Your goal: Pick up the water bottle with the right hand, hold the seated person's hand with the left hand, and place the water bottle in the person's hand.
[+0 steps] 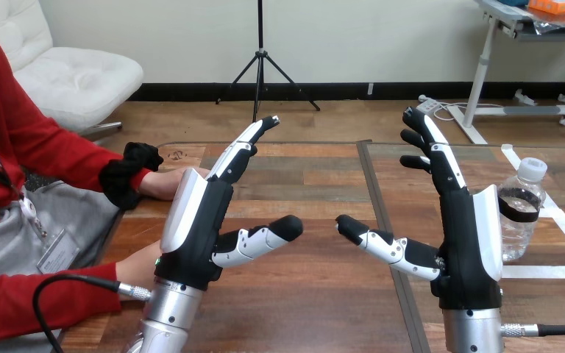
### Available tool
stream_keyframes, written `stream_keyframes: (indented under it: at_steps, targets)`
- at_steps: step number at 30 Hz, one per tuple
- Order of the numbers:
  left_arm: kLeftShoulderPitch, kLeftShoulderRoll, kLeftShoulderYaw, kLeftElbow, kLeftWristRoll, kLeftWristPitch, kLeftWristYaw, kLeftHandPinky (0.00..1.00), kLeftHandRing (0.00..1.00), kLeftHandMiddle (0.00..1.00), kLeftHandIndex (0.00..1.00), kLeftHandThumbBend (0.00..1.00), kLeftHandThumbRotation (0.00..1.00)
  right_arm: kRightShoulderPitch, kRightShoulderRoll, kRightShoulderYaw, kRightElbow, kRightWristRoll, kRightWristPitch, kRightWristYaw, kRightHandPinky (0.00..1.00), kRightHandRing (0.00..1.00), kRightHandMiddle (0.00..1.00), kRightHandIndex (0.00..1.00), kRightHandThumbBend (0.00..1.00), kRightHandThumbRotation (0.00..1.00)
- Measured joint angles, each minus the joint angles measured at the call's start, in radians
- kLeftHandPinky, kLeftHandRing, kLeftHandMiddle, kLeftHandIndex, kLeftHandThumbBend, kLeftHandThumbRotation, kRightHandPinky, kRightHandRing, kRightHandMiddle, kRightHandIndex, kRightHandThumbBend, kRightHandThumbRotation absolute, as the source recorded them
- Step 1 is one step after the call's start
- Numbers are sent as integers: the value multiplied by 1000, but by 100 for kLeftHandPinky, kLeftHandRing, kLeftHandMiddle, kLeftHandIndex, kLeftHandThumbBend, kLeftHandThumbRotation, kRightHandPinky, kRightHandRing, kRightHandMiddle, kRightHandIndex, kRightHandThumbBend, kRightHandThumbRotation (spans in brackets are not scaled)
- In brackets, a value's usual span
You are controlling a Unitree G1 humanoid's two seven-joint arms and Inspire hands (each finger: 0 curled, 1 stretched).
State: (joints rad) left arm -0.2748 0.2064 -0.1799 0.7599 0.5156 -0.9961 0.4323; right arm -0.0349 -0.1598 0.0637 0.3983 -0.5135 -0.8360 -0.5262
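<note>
**Step 1 pending: both hands released, bottle not yet grasped**

Status. Both arms rise from the table's (316, 294) near edge with the hands upright, palms facing each other. The left hand (195, 220) has its fingers straight and its thumb extended toward the table's centre; it grasps nothing. The right hand (467, 235) mirrors it: fingers released and pointing up, thumb extended inward, nothing held.

Task object. The water bottle (521, 213) stands upright near the table's right edge, capped, just beside the back of the right hand. The hand's white shell overlaps the bottle's outline, so contact cannot be ruled out; the hand probably stands nearer the camera, clear of the bottle.

Person. 1 of the person's hands (163, 182) rests on the table at its left edge, partly hidden behind the left hand's white shell. The person's other hand (134, 271) lies closer to the near left corner, behind the left forearm. Neither is held by the robot.

Judged step. None of the 3 task steps is complete; the pickup is the step in hand.

Next move requires:
1. Turn the right palm outward toward the bottle, since the palm now faces away from it.
2. Lower the hand to the bottle's body, below the cap.
3. Curl the fingers and thumb around the bottle before lifting.
</note>
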Motion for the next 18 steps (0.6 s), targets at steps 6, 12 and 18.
stream_keyframes:
  at_steps: [6, 12, 18]
  targets:
    - [0, -8, 0, 0, -5, 3, 0, 83, 90, 90, 89, 78, 63, 0, 0, 0, 0, 0, 0, 0, 73, 85, 90, 90, 100, 45]
    - [0, -19, 1, 0, -23, 3, -1, 83, 90, 90, 88, 86, 50, 0, 0, 0, 0, 0, 0, 0, 73, 85, 90, 90, 100, 45]
    - [0, -25, 1, 0, -38, 3, -4, 84, 90, 90, 89, 93, 37, 0, 0, 0, 0, 0, 3, 0, 73, 85, 90, 90, 100, 45]
